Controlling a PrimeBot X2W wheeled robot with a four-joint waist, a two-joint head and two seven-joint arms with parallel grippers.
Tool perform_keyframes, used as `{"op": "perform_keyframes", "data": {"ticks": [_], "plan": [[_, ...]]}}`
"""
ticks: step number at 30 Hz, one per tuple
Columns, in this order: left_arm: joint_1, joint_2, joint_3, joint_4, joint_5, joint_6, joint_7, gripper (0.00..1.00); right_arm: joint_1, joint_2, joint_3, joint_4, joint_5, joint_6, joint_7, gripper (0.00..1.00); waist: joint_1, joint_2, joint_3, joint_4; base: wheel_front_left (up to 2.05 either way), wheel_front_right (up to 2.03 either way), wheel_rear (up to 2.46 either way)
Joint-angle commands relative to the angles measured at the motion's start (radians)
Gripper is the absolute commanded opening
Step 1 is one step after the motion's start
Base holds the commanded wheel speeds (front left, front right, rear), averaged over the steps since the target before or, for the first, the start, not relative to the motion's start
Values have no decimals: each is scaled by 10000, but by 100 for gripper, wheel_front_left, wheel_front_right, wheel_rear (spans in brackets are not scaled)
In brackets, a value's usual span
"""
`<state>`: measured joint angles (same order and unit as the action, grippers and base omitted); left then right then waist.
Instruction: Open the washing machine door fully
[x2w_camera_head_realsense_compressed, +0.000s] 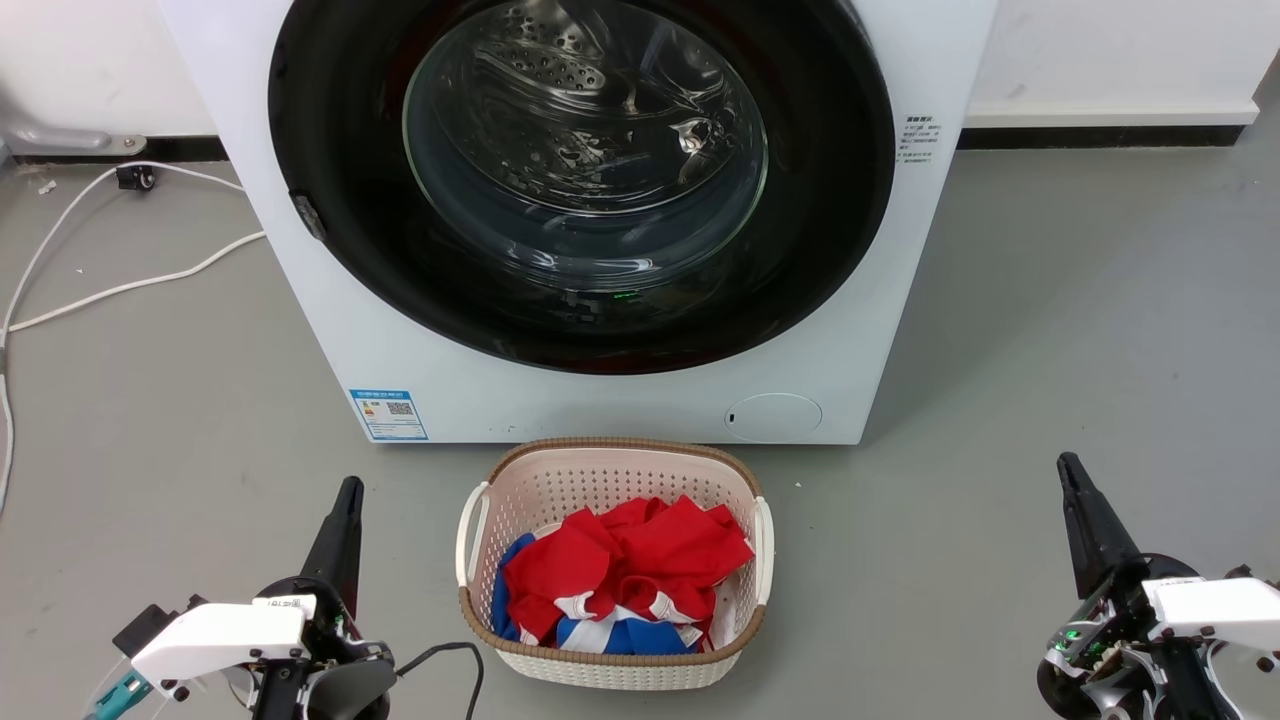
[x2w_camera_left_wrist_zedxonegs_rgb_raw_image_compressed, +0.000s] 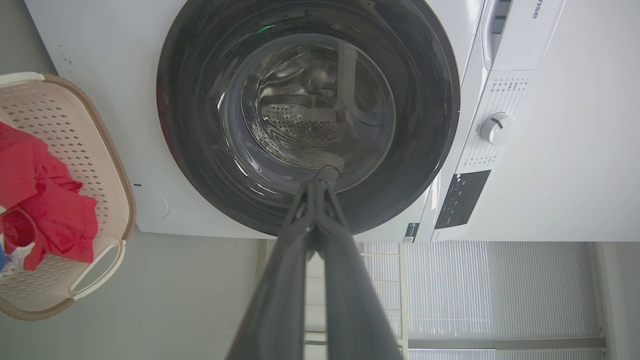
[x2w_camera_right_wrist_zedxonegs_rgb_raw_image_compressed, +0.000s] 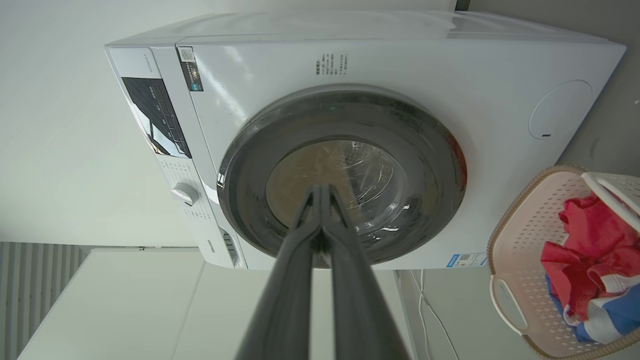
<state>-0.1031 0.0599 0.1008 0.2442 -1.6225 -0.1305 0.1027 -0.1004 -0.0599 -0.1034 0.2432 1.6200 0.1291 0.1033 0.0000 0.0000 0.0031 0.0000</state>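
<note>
The left gripper (x2w_camera_head_realsense_compressed: 349, 488), long dark fingers pressed together on nothing, hangs low, the large round black-rimmed glass washing machine door (x2w_camera_head_realsense_compressed: 585, 170) sits shut on the big white washing machine (x2w_camera_head_realsense_compressed: 400, 340), and the right gripper (x2w_camera_head_realsense_compressed: 1066, 463) is likewise closed and empty, so I'd judge opening unstarted: reach the door's rim first.

The washing machine (x2w_camera_head_realsense_compressed: 450, 400) has a smooth white casing. Its door (x2w_camera_head_realsense_compressed: 585, 170) is clear glass, full of reflections, set in a wide glossy black rim; behind it the drum (x2w_camera_head_realsense_compressed: 560, 70) is shiny perforated metal. The basket (x2w_camera_head_realsense_compressed: 560, 490) is cream plastic pierced with small holes, edged in a brown woven-looking band. The clothes (x2w_camera_head_realsense_compressed: 640, 560) in it are soft red, blue and white cloth. The floor (x2w_camera_head_realsense_compressed: 1050, 330) is matt grey. The left hand (x2w_camera_head_realsense_compressed: 350, 487) and right hand (x2w_camera_head_realsense_compressed: 1066, 462) have a matt dark finish.
</note>
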Motion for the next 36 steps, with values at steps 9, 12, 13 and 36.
{"op": "perform_keyframes", "data": {"ticks": [9, 12, 13, 36], "plan": [[0, -36, -335, 10, 91, 0, -263, 100, 127, 11, 140, -96, -129, -1, -200, 100, 0, 0, 4, -1, 0, 0, 0], [-55, -38, -513, -60, 239, 0, -418, 100, 160, -26, 261, -193, -340, 0, -368, 100, 0, 0, 7, -2, 0, 0, 0], [-75, -38, -543, -92, 358, 0, -466, 100, 169, -46, 304, -215, -433, 0, -426, 100, 0, 0, 8, -2, 0, 0, 0], [-180, -51, -1256, -773, 5815, 4, -1424, 100, 328, -274, 742, -753, -5812, 6, -1427, 100, 0, 0, 64, 5, 0, 0, 0]]}}
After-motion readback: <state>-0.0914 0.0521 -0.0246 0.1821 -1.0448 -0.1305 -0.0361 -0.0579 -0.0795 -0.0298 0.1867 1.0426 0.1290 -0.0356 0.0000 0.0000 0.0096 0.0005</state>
